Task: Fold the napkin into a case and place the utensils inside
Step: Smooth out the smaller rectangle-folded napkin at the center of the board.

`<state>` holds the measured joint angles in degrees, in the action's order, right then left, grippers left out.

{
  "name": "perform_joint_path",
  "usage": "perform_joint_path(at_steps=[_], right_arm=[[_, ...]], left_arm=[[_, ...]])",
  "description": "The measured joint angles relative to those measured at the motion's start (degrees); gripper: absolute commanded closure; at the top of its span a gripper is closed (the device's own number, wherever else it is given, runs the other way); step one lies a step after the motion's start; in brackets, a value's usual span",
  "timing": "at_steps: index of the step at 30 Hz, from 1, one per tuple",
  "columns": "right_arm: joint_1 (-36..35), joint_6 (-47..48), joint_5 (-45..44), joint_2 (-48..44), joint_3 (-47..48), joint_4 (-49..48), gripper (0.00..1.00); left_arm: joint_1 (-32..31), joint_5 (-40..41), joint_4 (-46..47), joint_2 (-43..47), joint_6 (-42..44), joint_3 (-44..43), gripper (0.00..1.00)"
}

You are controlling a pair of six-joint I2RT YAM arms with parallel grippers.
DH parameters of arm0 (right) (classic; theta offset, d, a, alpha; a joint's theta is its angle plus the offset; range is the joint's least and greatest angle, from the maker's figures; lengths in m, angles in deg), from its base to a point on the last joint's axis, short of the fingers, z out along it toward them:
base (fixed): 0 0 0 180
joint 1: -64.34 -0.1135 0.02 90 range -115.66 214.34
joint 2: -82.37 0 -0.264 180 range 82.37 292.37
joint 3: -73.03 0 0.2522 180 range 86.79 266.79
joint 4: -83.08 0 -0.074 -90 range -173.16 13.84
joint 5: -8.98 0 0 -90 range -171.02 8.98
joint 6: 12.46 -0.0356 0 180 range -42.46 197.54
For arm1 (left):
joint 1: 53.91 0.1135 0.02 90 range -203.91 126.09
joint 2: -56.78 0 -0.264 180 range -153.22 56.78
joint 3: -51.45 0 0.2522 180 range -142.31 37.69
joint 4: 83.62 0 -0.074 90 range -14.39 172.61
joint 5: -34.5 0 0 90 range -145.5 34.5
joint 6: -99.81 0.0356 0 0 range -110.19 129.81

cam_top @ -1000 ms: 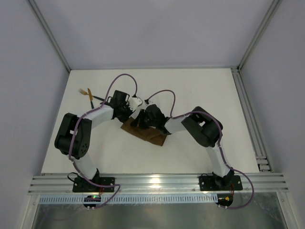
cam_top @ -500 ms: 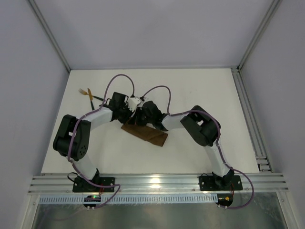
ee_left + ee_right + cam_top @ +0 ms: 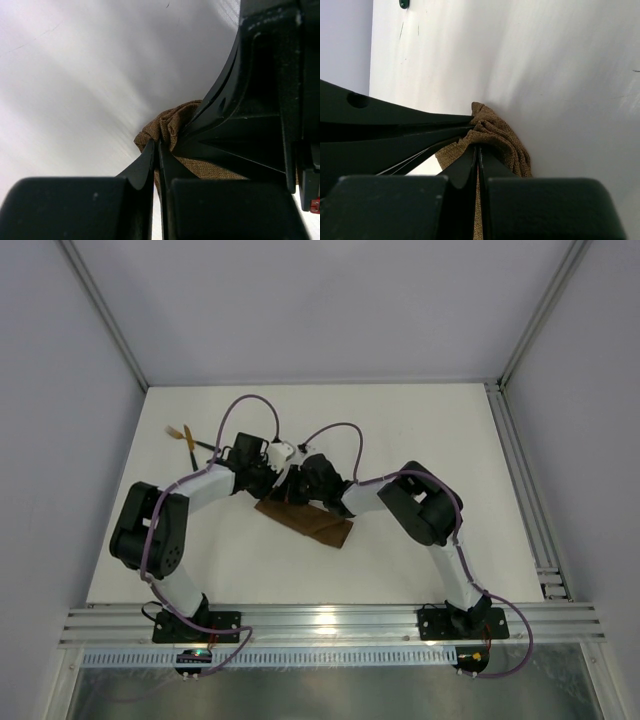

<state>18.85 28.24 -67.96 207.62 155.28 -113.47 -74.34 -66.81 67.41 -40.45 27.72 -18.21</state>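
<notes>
The brown napkin [image 3: 308, 522] lies folded into a narrow slanted strip on the table, its upper end hidden under both grippers. My left gripper [image 3: 278, 480] is shut on a bunched corner of the napkin [image 3: 170, 125]. My right gripper [image 3: 297, 483] is shut on the same end of the napkin [image 3: 500, 137], right beside the left one. The left gripper's fingers [image 3: 395, 120] show as dark blades in the right wrist view. The two utensils [image 3: 190, 440], with gold heads and black handles, lie at the far left of the table, partly behind the left arm.
The white table [image 3: 420, 440] ends in a metal rail [image 3: 520, 480] on the right and a slotted rail [image 3: 320, 622] at the near edge. Purple cables loop over both arms.
Both grippers have moved slightly, drawing the napkin's upper end with them. The strip looks about the same as a second ago.
</notes>
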Motion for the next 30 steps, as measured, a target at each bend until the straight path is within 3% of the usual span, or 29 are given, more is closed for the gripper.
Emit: perform_joint_path(at_steps=[12,30], right_arm=[[0.2,-2.0,-1.2,-0.9,1.3,5.4,0.97],[-0.3,-12.1,-3.9,-0.9,1.1,6.3,0.97]], left_arm=[[1.5,-6.3,-2.0,5.3,-4.0,0.9,1.00],[2.2,-10.1,-3.4,2.4,-3.1,1.1,1.00]])
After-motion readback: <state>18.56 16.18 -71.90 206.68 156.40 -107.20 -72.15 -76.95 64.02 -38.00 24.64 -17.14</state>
